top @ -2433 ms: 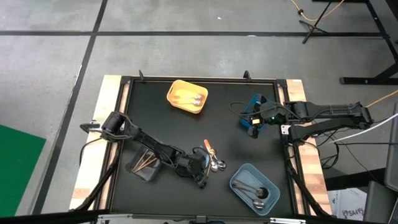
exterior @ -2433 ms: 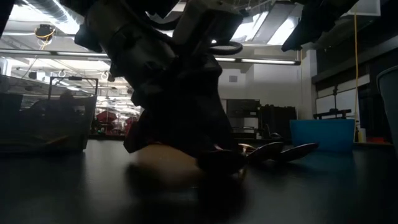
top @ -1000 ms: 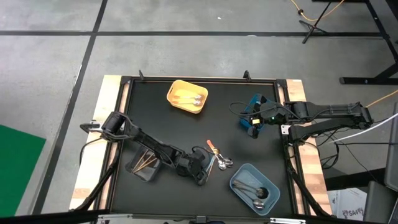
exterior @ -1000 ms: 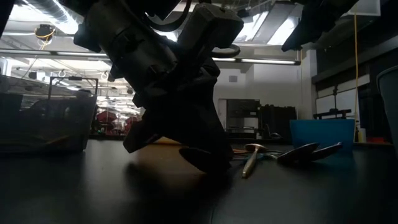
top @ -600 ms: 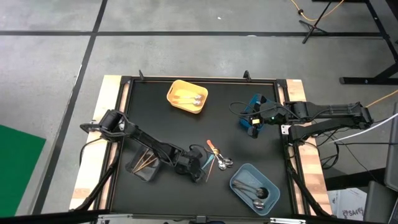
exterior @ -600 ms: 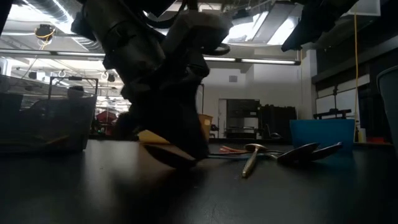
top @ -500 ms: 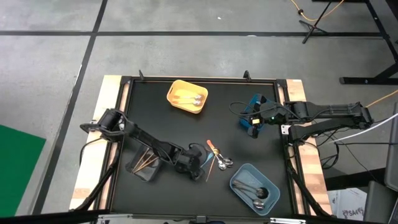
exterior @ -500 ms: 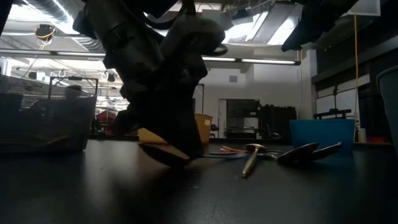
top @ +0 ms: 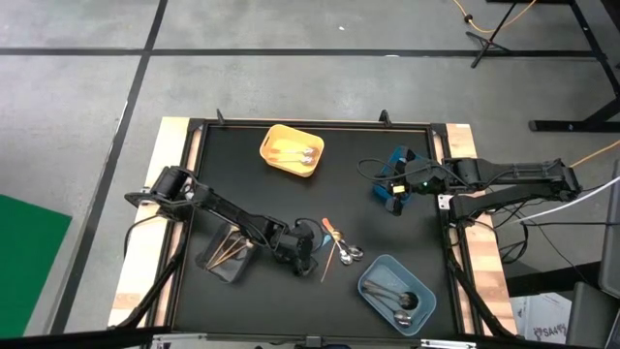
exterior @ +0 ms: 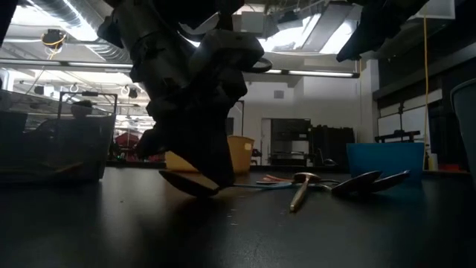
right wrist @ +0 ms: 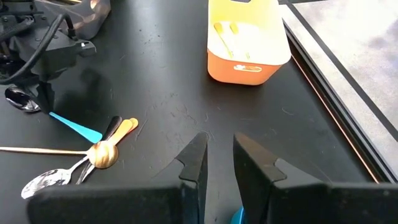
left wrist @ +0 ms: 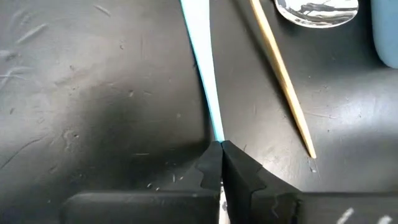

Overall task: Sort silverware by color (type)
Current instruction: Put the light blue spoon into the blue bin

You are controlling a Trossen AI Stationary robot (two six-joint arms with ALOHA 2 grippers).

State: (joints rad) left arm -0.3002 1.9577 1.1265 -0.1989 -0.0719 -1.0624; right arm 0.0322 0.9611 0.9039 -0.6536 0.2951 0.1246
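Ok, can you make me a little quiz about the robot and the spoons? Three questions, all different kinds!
1. True or false: the left gripper is pinching the light-blue-handled spoon.
2. Which bin sits nearest the table's far edge? A) yellow B) green C) red
3. Fill in: the right gripper hovers with its fingers apart, holding ____.

Key:
1. True. Its fingers are shut on the blue handle in the left wrist view.
2. A. The yellow bin has cutlery in it.
3. Nothing. It waits at the table's right side, away from the loose spoons.
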